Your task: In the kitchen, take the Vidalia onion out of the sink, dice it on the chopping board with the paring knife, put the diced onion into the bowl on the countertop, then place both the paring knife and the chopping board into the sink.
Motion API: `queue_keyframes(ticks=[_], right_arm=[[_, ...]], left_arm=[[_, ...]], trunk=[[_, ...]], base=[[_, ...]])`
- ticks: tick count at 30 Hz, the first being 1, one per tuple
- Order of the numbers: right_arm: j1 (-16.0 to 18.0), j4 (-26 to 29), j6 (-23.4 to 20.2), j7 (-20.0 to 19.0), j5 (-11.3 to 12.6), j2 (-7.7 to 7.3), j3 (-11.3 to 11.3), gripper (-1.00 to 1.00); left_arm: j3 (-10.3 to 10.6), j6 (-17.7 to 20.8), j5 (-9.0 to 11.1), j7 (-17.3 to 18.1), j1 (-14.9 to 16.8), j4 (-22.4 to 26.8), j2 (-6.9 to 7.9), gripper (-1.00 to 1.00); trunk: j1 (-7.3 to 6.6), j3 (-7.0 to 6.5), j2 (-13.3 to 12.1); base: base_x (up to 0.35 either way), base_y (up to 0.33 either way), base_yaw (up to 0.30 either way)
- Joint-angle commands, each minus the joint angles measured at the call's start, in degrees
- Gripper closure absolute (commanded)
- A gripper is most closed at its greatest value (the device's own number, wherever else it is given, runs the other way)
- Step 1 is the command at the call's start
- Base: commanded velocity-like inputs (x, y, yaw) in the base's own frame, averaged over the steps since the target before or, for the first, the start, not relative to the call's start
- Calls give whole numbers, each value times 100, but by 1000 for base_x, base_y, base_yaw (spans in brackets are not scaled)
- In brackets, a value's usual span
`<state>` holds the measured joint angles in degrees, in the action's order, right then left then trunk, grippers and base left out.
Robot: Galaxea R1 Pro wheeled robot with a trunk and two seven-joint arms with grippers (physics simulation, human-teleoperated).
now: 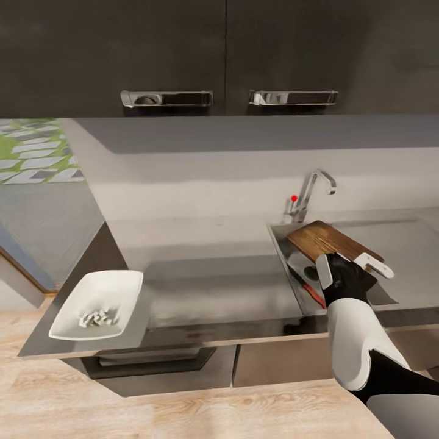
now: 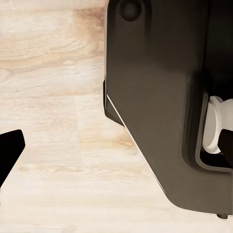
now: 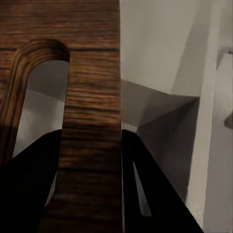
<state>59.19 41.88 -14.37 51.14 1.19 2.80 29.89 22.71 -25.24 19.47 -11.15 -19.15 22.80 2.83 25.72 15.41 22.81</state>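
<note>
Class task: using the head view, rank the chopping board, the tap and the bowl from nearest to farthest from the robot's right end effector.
1. chopping board: gripped by the right end effector, tilted over the sink.
2. tap: just behind the sink, by the wall.
3. bowl: far across the countertop, at its left end.

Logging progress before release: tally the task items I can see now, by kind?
Board: 1
Knife: 1
Bowl: 1, with diced onion
Sink: 1
Total: 4
</note>
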Motion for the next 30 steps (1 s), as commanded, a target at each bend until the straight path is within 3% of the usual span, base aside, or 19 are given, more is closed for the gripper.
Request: queue_keyframes(ticks=[1,4,8,11,15,20,30], right_arm=[[5,8,-40,11,-3,3,10,100],[5,5,-43,14,3,-11,81,100],[5,4,-42,-5,16,-19,891,100],[5,4,-39,-25,19,-45,1133,100],[5,-16,-18,-25,5,9,1172,100],[5,-206,322,-9,1,11,1177,100],[5,-241,362,-7,4,-13,1184,100]], left_arm=[[49,-7,30,-45,-1,12,7,-100],[49,-7,29,-45,-2,9,7,-100],[49,-7,23,-45,-1,9,27,-100],[49,-7,26,-46,-2,15,69,-100],[47,-7,28,-48,-1,33,79,-100],[40,-7,23,-45,-1,40,78,-100],[40,-7,22,-45,-1,49,66,-100]], trunk=[[6,16,11],[6,40,11],[6,76,11],[6,104,11],[6,140,11],[6,186,11],[6,278,11]], base=[[299,0,0],[300,0,0],[185,0,0],[32,0,0],[5,0,0],[0,0,0],[143,0,0]])
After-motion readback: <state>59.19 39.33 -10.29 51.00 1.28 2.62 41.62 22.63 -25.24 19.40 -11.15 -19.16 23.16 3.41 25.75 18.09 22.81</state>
